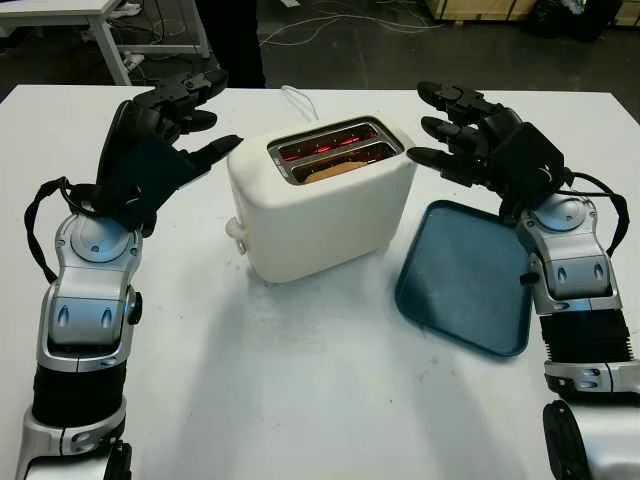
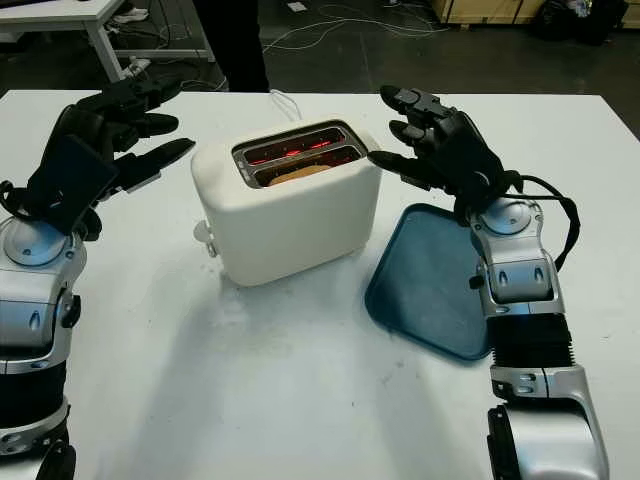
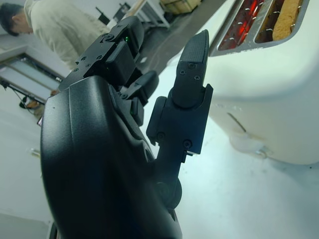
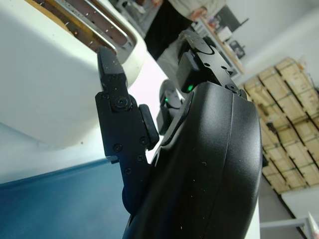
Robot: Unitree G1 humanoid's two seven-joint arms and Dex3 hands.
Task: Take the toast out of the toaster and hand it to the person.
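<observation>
**Both hands flanking the toaster, toast not yet taken**

The white toaster [image 1: 322, 200] is standing in the middle of the white counter [image 1: 300, 390], its far slot glowing red and the toast [image 1: 335, 170] sitting low in the near slot, only its top edge showing. The left hand [image 1: 175, 125] is hovering just beside the toaster's left end, open and holding nothing. The right hand [image 1: 470, 135] is hovering just beside the right end, above the far corner of the blue tray [image 1: 465, 275], likewise open and empty. Neither hand is touching the toaster or the bread.

This is looking like the approach step, before any grasp. The next move is probably calling for one hand to rise over the near slot and pinch the toast's exposed edge from above, with little bread standing proud to grip and hot elements close by. A person [image 3: 55, 25] is standing beyond the counter's far edge, where the handover would go.
</observation>
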